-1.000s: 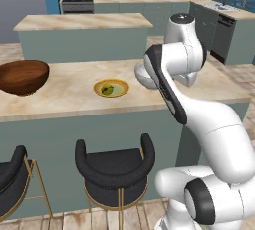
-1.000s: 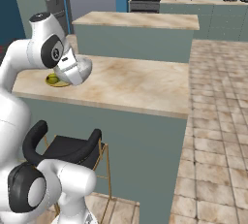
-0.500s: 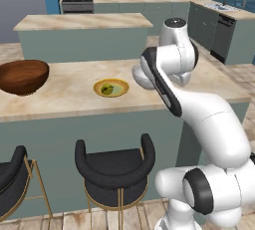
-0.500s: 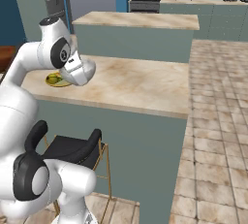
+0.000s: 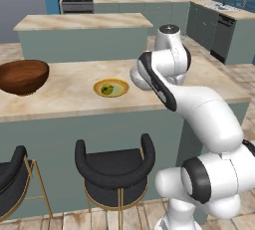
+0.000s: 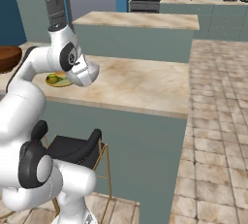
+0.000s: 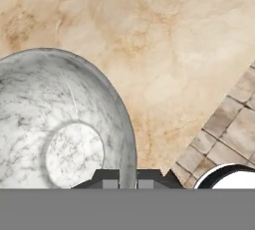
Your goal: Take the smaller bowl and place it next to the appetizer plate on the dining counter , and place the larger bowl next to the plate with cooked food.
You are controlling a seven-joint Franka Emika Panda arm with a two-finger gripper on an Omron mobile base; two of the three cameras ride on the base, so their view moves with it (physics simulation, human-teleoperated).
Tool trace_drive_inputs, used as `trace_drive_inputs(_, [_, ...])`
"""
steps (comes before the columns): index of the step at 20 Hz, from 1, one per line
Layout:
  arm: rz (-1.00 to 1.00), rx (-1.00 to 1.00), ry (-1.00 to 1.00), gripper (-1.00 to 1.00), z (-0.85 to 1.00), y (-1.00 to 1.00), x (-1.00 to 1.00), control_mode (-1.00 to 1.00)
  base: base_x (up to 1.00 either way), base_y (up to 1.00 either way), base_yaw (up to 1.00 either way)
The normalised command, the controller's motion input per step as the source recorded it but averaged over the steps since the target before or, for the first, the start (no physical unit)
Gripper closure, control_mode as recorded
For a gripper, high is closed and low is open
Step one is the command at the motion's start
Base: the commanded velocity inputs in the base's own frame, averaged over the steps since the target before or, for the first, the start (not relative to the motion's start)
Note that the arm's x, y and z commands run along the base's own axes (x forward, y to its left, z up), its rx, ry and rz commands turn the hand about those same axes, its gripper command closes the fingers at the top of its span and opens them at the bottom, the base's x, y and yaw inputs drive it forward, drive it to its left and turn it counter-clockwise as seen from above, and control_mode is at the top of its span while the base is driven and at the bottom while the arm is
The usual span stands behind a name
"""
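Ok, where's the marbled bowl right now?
The smaller bowl is in the tool, which is pinched shut on its rim, above the dining counter to the right of the appetizer plate.

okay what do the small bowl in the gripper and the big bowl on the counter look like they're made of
The smaller bowl looks like polished marble or stone: grey-white with dark veining, though it could be a printed finish. The larger bowl looks like glossy varnished wood: reddish-brown with faint grain and a sheen along the rim.
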Motion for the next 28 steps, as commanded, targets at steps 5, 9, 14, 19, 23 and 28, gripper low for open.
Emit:
trace_drive_inputs(5, [0.00,0.00,0.00,1.00,-0.20,0.00,0.38,-1.00,0.00,0.00,0.00])
trace_drive_inputs(9, [0.00,0.00,0.01,1.00,-0.19,0.00,0.31,-1.00,0.00,0.00,0.00])
trace_drive_inputs(14, [0.00,0.00,0.02,1.00,-0.19,0.01,0.32,-1.00,0.00,0.00,0.00])
trace_drive_inputs(19, [0.00,0.00,0.00,1.00,-0.19,0.11,0.32,-1.00,0.00,0.00,0.00])
trace_drive_inputs(23, [0.00,0.00,0.00,1.00,-0.10,0.16,0.20,-1.00,0.00,0.00,0.00])
trace_drive_inputs(28, [-0.01,0.00,0.00,-1.00,0.03,0.06,0.06,-1.00,0.00,0.00,0.00])
